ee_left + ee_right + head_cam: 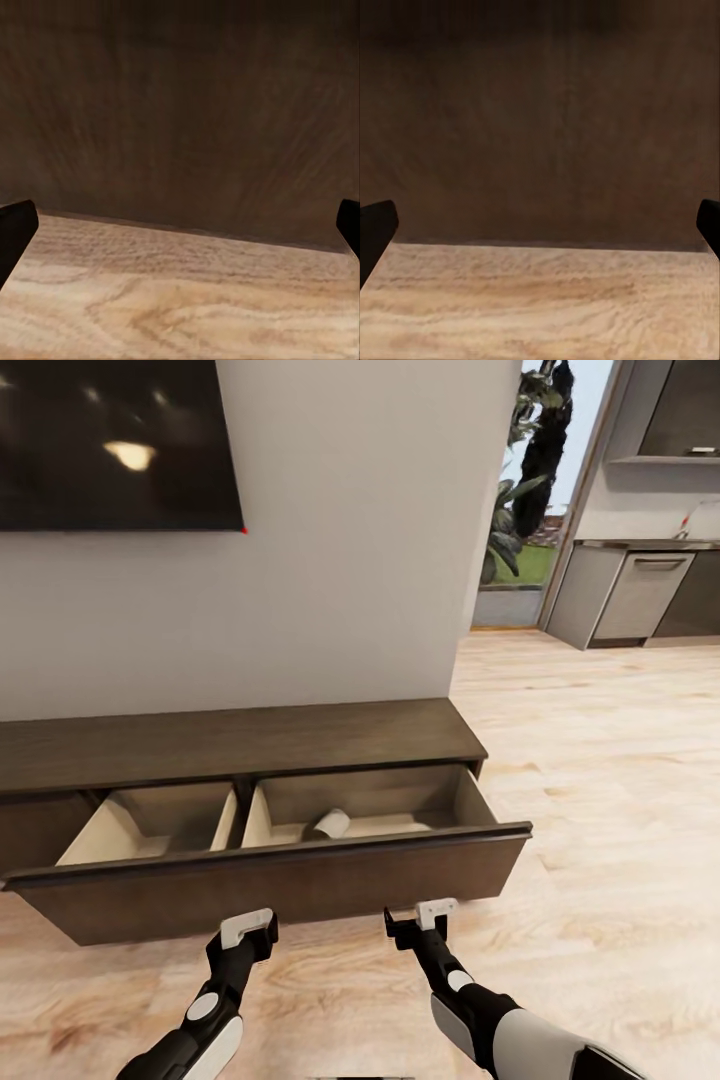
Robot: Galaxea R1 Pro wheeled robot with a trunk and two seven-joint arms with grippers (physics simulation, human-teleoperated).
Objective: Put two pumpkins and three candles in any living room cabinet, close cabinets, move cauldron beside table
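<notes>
Here the long, low dark-brown wooden cabinet (240, 745) runs across the middle of the head view from the left edge to just right of centre, and its wide drawer (270, 885) stands pulled out toward the camera. Both grippers sit at the lower centre of the frame, just below the drawer's dark front panel and above the pale wooden plank floor (600, 780). The left gripper (250, 928) is slightly left of centre and the right gripper (420, 920) slightly right of it; neither touches the panel as far as can be told. In each wrist view the dark fingertips show at opposite edges of the picture, so both sets of jaws are spread wide with nothing between them, facing the brown drawer front (180, 112) (540, 127) over floorboards.

The drawer has pale tan insides split by a divider into two compartments. In the right compartment a short stubby whitish candle (331, 824) lies tipped on its side near the front wall, up and between the two grippers. The left compartment shows only its tan floor.

A black wall-mounted screen (110, 440) fills the upper left, and grey kitchen cupboards (640, 595) stand at the upper right.
</notes>
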